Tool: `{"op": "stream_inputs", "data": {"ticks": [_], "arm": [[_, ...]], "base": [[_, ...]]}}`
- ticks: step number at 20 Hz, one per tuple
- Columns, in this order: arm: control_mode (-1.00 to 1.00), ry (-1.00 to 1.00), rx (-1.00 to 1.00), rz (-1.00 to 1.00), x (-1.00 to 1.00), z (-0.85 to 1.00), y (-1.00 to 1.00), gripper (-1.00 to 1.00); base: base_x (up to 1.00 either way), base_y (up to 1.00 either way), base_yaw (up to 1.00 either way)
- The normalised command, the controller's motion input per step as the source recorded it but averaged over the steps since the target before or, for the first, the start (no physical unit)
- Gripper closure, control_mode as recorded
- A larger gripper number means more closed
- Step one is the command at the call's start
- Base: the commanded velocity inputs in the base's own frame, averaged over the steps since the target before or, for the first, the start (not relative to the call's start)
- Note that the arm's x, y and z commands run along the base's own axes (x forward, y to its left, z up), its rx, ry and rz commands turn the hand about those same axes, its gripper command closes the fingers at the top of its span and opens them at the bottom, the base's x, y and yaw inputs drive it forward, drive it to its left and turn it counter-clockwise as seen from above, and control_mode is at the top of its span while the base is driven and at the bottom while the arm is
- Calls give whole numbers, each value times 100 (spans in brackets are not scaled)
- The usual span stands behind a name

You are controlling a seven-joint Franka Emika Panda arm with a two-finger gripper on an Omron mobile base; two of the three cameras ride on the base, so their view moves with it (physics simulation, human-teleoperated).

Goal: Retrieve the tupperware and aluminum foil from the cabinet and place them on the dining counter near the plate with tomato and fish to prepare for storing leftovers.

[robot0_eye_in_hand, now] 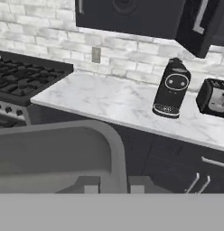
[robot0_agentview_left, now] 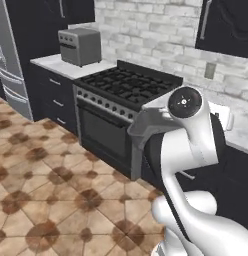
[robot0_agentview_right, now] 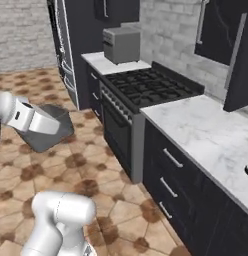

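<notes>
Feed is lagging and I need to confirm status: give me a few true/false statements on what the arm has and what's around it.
1. The gripper is shut on the tupperware. True.
2. The tupperware sits on the worktop. False: it is carried in the air, over the floor.
3. The cabinet door stands open. True.
4. A black coffee machine stands on the worktop. True.
5. The foil lies inside the tupperware. False: what shows of the tub's inside is empty.
</notes>
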Motion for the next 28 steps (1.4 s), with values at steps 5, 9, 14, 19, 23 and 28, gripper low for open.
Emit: {"op": "stream_inputs", "data": {"ticks": [5,9,14,19,23,28], "arm": [[100,0,0,0,0,0,0,100],[100,0,0,0,0,0,0,100],[100,0,0,0,0,0,0,100],[100,0,0,0,0,0,0,100],[100,0,0,0,0,0,0,100],[100,0,0,0,0,0,0,100]], "base": [[98,74,46],[100,71,33],[100,72,30],[100,70,31],[100,62,37],[100,51,45]]}}
